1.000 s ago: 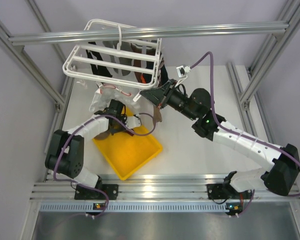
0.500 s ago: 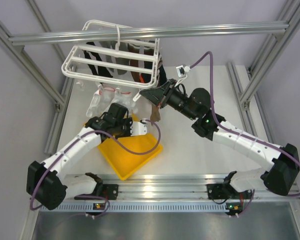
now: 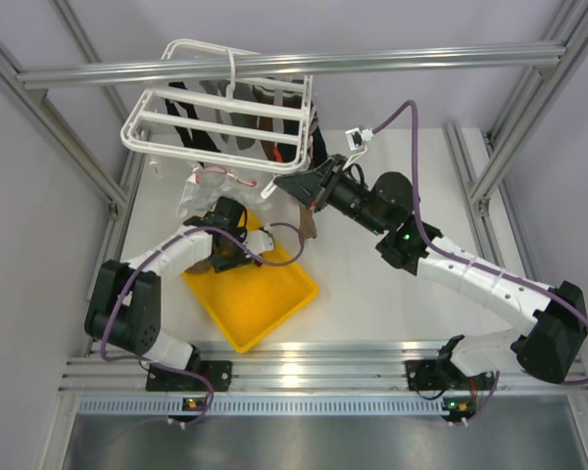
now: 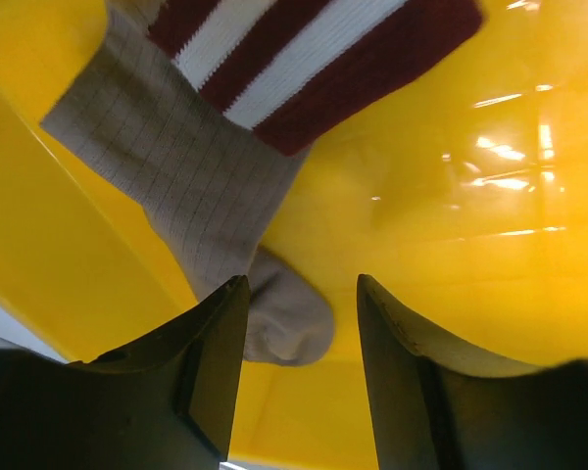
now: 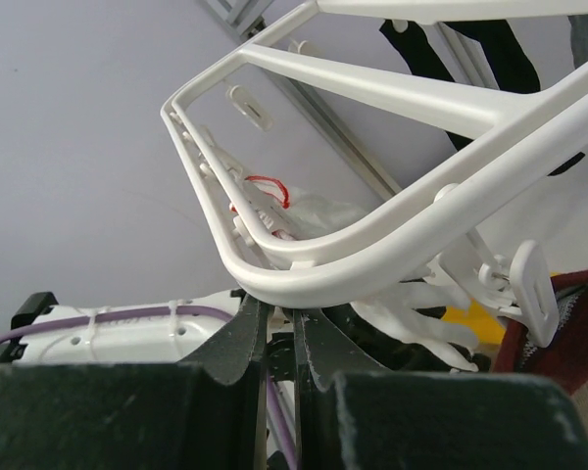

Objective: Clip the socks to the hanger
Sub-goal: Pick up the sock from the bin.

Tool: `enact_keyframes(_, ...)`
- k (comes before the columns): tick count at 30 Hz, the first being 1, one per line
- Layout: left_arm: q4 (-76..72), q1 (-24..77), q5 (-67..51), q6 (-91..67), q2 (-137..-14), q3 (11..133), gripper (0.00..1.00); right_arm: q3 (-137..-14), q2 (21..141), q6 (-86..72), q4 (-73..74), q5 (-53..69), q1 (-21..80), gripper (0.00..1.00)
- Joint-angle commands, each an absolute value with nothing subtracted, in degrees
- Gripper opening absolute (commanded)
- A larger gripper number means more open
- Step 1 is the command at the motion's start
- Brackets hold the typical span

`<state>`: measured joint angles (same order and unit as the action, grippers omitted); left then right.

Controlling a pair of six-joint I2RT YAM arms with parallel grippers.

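The white hanger [image 3: 220,122] hangs at the back left, with several dark socks [image 3: 191,122] dangling through it. My right gripper [image 3: 286,186] is at its near right corner; in the right wrist view its jaws [image 5: 284,311] are pinched together under the hanger's curved rim [image 5: 372,264]. A brown sock [image 3: 310,227] hangs just beside that corner. My left gripper [image 3: 237,250] is low inside the yellow tray [image 3: 265,304]. It is open [image 4: 302,289], with the toe of a beige sock [image 4: 176,176] between its fingers. A red-and-white striped sock [image 4: 304,59] lies beyond it.
White gloves with red cuffs hang from the hanger, behind the tray. An aluminium crossbar [image 3: 274,64] carries the hanger's hook. Frame posts stand along both sides. A white clip [image 5: 529,289] dangles from the rim near my right fingers.
The left arm's elbow swung out toward the front left and came back. Its gripper now stands open over the beige sock. The hanger barely moved; the right arm kept still.
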<state>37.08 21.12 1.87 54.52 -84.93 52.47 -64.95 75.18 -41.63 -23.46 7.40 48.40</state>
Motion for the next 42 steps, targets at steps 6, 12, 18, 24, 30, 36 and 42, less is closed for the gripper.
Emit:
enact_keyframes(6,23.32,18.63,6.15,60.46,-91.31,52.39,0.60,-66.53,74.27,-41.57,-24.79,5.27,46.58,0.00)
enact_keyframes(12,21.26,18.11,7.38,62.05,-94.22,52.21,0.36,-66.45,73.92,-41.40,-24.35,5.19,46.15,0.00)
enact_keyframes(18,28.55,18.81,3.00,62.66,-88.08,53.70,0.00,-66.18,73.74,-41.31,-24.52,5.36,46.06,0.00)
enact_keyframes(24,41.20,22.49,-2.00,62.40,-77.27,56.86,0.00,-65.83,73.74,-41.84,-24.79,5.45,46.06,0.00)
enact_keyframes(30,47.02,26.19,-4.84,63.89,-70.23,54.76,0.00,-66.09,73.83,-41.92,-24.70,5.71,46.05,0.00)
enact_keyframes(36,47.37,26.11,1.56,62.93,-72.15,50.01,0.00,-66.01,73.57,-41.57,-24.43,5.63,46.05,0.00)
enact_keyframes(42,42.55,23.65,6.94,62.40,-78.39,47.29,0.00,-65.83,73.39,-41.49,-24.17,5.54,46.14,0.00)
